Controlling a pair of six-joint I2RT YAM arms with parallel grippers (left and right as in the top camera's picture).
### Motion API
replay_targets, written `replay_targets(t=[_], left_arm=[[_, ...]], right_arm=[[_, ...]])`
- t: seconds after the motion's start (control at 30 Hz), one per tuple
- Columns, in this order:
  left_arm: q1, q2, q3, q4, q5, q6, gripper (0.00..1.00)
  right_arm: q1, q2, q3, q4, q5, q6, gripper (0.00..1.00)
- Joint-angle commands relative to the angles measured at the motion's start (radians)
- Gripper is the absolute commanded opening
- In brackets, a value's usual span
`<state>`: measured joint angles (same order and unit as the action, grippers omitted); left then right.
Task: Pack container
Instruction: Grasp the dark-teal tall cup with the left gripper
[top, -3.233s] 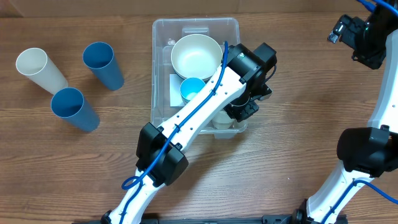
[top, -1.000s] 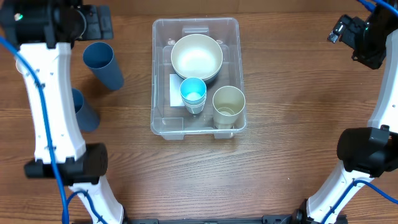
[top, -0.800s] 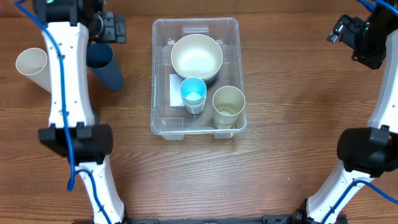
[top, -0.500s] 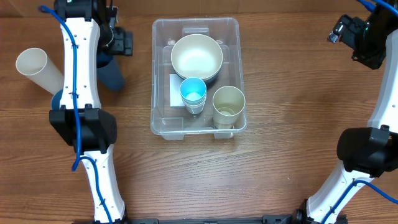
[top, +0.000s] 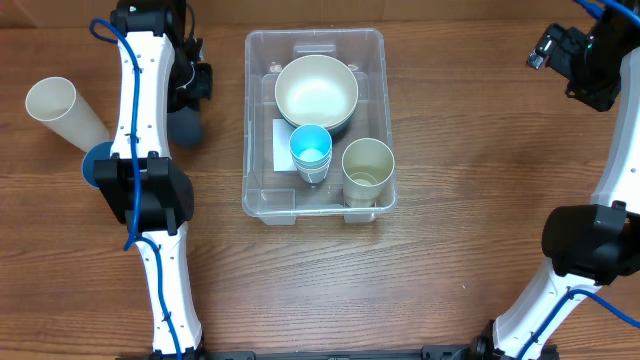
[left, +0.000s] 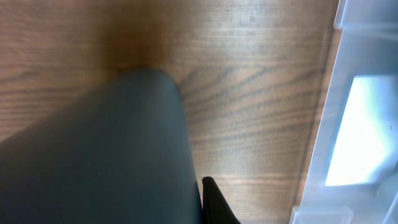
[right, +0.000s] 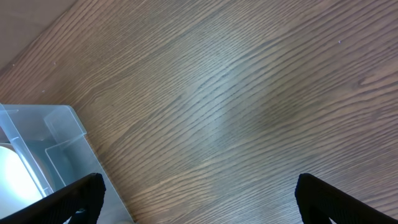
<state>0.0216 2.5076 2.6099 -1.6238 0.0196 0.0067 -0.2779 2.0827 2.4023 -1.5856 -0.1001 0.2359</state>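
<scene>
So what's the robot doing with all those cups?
It is packing cups and a bowl into the clear bin. A white bowl, a light blue cup and a tan cup are already inside. The left tool is down at a dark blue cup beside the bin; I cannot tell if it grips it. A white cup and a blue cup wait on the table. The right tool is open and empty, off to the side.

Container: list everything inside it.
Inside the container are a cream bowl at the far end, a light blue cup and a beige cup, both upright, plus a white label on the floor. Whatever lies beneath the bowl is covered.
</scene>
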Motion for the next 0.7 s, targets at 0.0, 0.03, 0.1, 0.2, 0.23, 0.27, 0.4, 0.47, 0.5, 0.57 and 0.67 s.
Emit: replay_targets(t=[0.0, 0.03, 0.1, 0.2, 0.23, 0.27, 0.4, 0.47, 0.5, 0.57, 0.67], left_arm=[[-0.005, -0.056, 0.018, -0.021, 0.018, -0.003, 0.04], [-0.010, -0.085, 0.021, -0.021, 0.018, -0.003, 0.04], [-0.019, -0.163, 0.025, -0.017, 0.016, -0.003, 0.04], [-0.027, -0.287, 0.025, -0.003, -0.008, -0.004, 0.04], [-0.027, -0.322, 0.025, 0.001, -0.014, -0.010, 0.04], [-0.027, -0.354, 0.025, 0.001, -0.016, -0.015, 0.04], [-0.035, -0.434, 0.025, -0.022, 0.021, -0.021, 0.04], [-0.067, -0.476, 0.024, -0.029, 0.107, 0.027, 0.04], [-0.093, -0.496, 0.025, -0.026, 0.111, 0.044, 0.04], [-0.146, -0.526, 0.025, -0.018, 0.068, 0.051, 0.04], [-0.227, -0.549, 0.024, -0.043, 0.022, 0.050, 0.04]], right_arm=[[0.001, -0.027, 0.019, 0.005, 0.001, 0.006, 1.00], [0.001, -0.027, 0.019, 0.005, 0.001, 0.006, 1.00], [0.001, -0.027, 0.019, 0.005, 0.001, 0.007, 1.00], [0.001, -0.027, 0.019, 0.005, 0.001, 0.007, 1.00], [0.001, -0.027, 0.019, 0.005, 0.002, 0.006, 1.00], [0.001, -0.027, 0.019, 0.005, 0.001, 0.007, 1.00], [0.001, -0.027, 0.019, 0.005, 0.001, 0.007, 1.00], [0.001, -0.027, 0.019, 0.005, 0.002, 0.006, 1.00], [0.001, -0.027, 0.019, 0.005, 0.001, 0.006, 1.00], [0.001, -0.027, 0.019, 0.005, 0.001, 0.006, 1.00], [0.001, -0.027, 0.019, 0.005, 0.002, 0.007, 1.00]])
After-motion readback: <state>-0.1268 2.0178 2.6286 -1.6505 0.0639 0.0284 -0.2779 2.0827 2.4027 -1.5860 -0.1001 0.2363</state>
